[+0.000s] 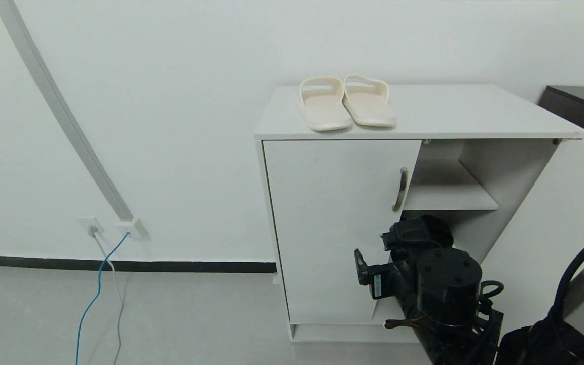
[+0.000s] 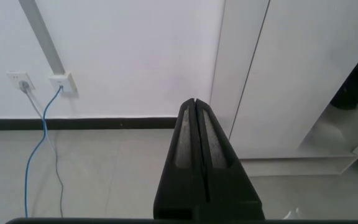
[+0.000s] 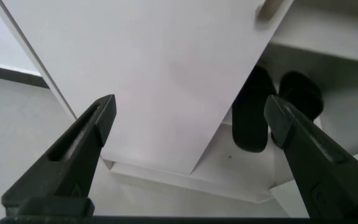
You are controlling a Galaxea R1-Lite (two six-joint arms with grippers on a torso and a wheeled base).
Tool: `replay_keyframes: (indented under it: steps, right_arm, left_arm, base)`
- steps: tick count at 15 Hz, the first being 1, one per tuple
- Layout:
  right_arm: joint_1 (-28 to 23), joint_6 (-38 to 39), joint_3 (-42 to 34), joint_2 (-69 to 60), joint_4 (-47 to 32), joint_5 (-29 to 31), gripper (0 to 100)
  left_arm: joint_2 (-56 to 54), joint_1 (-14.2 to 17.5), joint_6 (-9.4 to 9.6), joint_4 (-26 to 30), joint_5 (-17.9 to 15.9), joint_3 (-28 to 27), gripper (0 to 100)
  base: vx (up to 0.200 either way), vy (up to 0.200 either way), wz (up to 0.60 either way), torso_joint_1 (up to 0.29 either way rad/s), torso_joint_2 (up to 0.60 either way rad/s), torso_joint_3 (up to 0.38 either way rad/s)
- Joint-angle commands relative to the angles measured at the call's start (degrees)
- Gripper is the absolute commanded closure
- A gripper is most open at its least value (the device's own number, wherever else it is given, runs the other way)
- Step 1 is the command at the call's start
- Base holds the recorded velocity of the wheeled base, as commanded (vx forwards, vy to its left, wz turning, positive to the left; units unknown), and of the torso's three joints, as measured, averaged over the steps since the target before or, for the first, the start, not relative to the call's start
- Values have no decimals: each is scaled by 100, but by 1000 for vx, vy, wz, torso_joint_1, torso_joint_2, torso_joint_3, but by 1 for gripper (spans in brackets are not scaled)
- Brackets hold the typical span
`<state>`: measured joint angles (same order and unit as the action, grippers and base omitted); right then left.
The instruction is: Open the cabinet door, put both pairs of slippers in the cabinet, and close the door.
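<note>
Possibly the wide-open, empty right gripper (image 3: pixel 189 102) knocks the 2 cream rubber slippers (image 1: pixel 325 109) off the white wooden cabinet's (image 1: pixel 474 109) front edge while reaching.

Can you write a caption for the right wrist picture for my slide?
Open right gripper faces the closed cabinet door; black slippers lie inside on the bottom shelf.

Slipper pair (image 1: pixel 347 104) atop cabinet (image 1: pixel 474 111), second pair (image 3: pixel 250 112) inside on bottom shelf, wall sockets (image 1: pixel 112 226) left of cabinet
</note>
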<state>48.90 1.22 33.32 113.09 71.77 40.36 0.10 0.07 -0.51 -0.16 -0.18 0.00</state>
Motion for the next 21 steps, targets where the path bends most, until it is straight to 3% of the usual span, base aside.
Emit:
replay_keyframes:
  steps: [1,21]
  right_arm:
    - [6,1,-1,11,-5,-2,0]
    - [-3,-8,105,2,162,-213,0]
  left_arm:
    - [-1,1,-2,-2,1,0,100]
    - [-1,1,34,-2,9,0,100]
  base:
    - [0,0,0,154,-481,-334]
    - [0,0,0,217,-532,-317]
